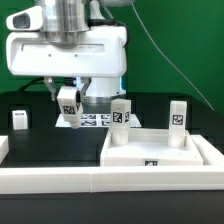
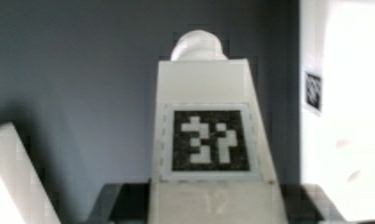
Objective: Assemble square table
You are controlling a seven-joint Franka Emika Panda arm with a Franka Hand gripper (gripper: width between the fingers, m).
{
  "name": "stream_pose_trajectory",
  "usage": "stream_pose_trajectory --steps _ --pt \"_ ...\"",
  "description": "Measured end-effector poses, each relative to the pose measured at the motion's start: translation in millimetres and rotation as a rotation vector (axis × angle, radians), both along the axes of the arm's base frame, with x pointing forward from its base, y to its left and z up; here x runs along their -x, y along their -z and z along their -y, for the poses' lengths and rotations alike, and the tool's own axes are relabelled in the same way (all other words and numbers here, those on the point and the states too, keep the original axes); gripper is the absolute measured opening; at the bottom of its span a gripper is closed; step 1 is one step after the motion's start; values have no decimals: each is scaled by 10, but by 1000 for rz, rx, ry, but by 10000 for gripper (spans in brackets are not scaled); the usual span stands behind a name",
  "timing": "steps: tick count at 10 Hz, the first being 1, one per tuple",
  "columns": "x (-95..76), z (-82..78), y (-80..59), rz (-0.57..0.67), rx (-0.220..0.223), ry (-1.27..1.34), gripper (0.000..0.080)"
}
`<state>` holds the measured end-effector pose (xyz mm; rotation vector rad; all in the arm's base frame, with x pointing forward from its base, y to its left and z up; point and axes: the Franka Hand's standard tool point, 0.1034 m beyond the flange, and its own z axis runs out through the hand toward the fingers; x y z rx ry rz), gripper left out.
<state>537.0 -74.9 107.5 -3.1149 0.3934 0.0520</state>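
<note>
My gripper (image 1: 68, 98) is shut on a small white leg post (image 1: 68, 105) with a black-and-white tag and holds it tilted above the black table, toward the exterior view's left of the square table top (image 1: 160, 152). The top is a white tray with a raised rim. Two leg posts (image 1: 121, 113) (image 1: 178, 115) stand upright at its far side. Another leg post (image 1: 20, 120) lies at the far left. In the wrist view the held leg post (image 2: 210, 130) fills the middle, its base between my gripper's (image 2: 216, 206) dark fingers (image 2: 134, 202).
The marker board (image 1: 97, 120) lies flat behind the held post. A long white border rail (image 1: 60, 181) runs along the front. In the wrist view a white tagged part (image 2: 335, 80) shows at one edge and a white slanted part (image 2: 15, 180) at the other.
</note>
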Motion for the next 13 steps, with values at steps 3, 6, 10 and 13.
stream_pose_trajectory --steps 3,6,10,13 --pt "-58 -36 1 36 17 -20 290" --pt "-164 -139 19 233 88 -38 290" --pt "-447 -552 -54 225 59 -14 290" --pt "-446 -568 -47 224 59 -12 290"
